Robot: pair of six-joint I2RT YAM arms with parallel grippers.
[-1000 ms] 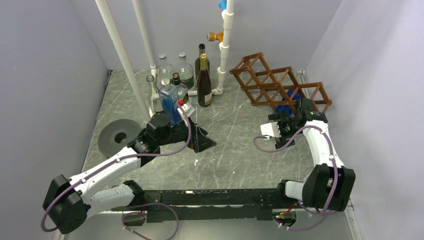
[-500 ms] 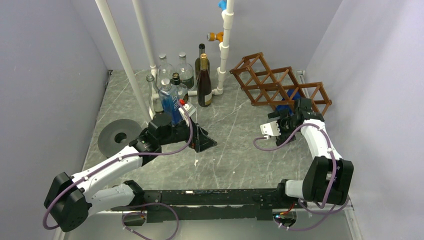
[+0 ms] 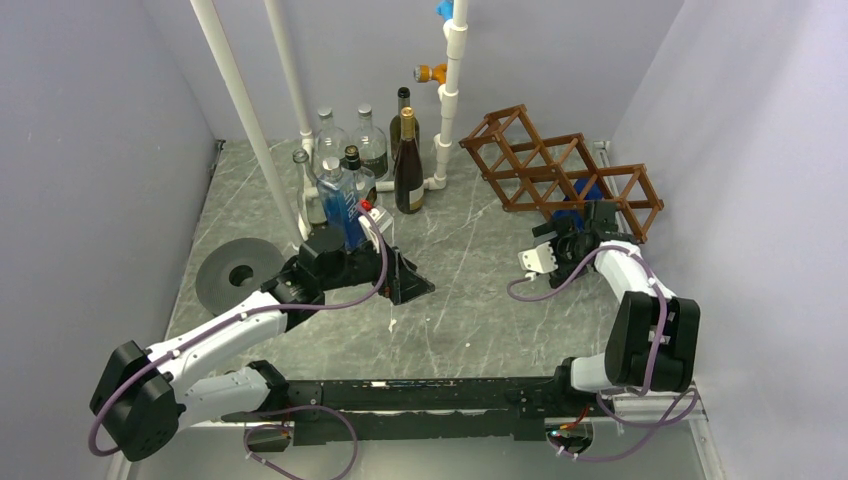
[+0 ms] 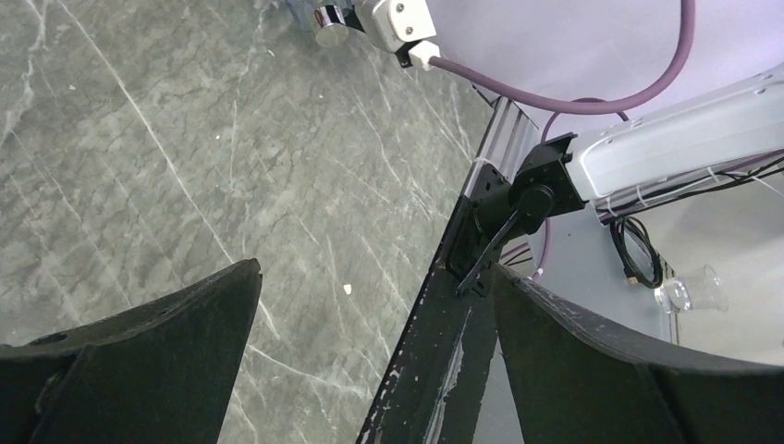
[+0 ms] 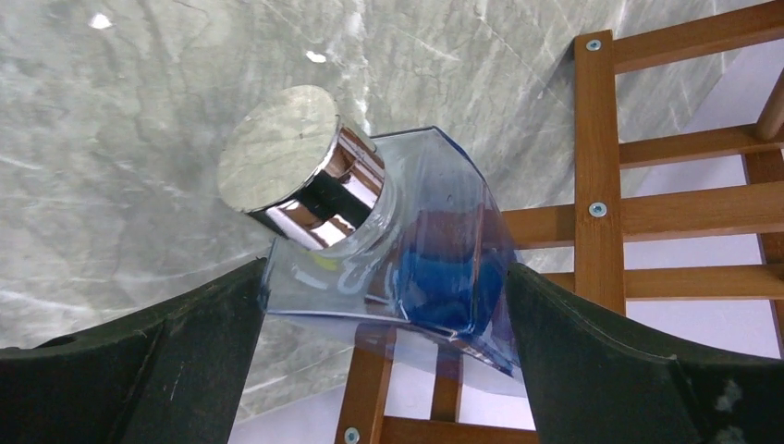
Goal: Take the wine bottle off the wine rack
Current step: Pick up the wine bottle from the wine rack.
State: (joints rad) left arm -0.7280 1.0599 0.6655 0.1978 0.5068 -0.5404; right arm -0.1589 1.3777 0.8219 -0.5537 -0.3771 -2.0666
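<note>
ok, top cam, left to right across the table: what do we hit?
grey disc → standing bottles → wine rack

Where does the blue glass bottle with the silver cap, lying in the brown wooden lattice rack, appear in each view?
Top external: blue glass bottle, right of centre, at the near edge of the brown wooden lattice rack.
Left wrist: at the top edge, left of centre.
Right wrist: centre, between the right gripper's black fingers, silver cap upper left.
Shared landmark: that rack, in the top external and right wrist views.
</note>
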